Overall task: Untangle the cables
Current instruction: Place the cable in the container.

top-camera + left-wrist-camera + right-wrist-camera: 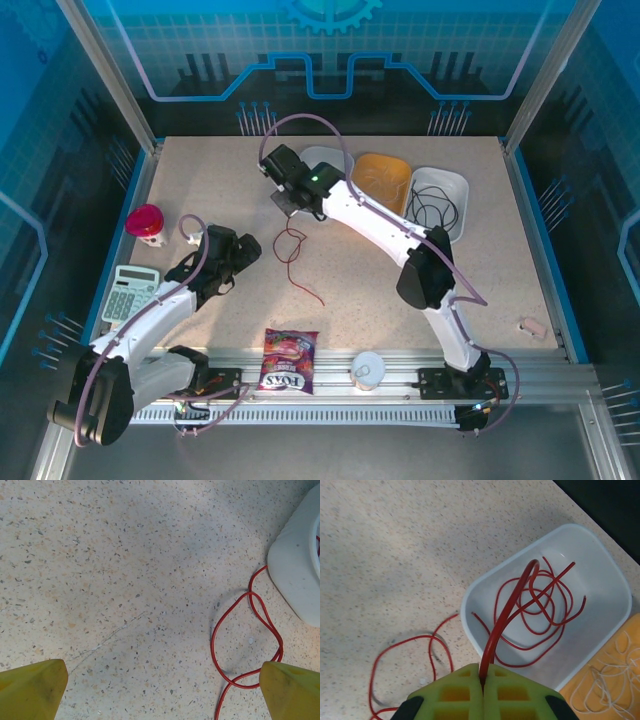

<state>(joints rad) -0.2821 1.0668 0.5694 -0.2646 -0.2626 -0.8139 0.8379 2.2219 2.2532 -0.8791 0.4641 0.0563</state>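
A thin red cable [291, 250] [213, 635] lay on the speckled table [220, 180] between the two arms. Seen from above, it ran long-ways from the far side to the near side. It made a small loop at its far end. Its tail slanted off to the right at the near end.

The right hand [290, 207] [482, 690] was shut tight on a red strand [500, 627]. The strand stood up from the green fingers [455, 695] and bent over into a white plastic tray [605, 575] [318, 155]. More red cables [536, 596] lay in that tray in loose rings.

The left hand [246, 252] [162, 690] was spread wide and held nothing. It hung over the table just left of the red cable. One yellow fingertip [292, 690] was right by the cable's loop. It was higher up and did not touch it.

Next to the first tray was an orange tray [370, 165] [620, 650] with thin whitish cables [605, 685] in it. Beside that was a second white tray [455, 180] with black cables [432, 203] curled inside.
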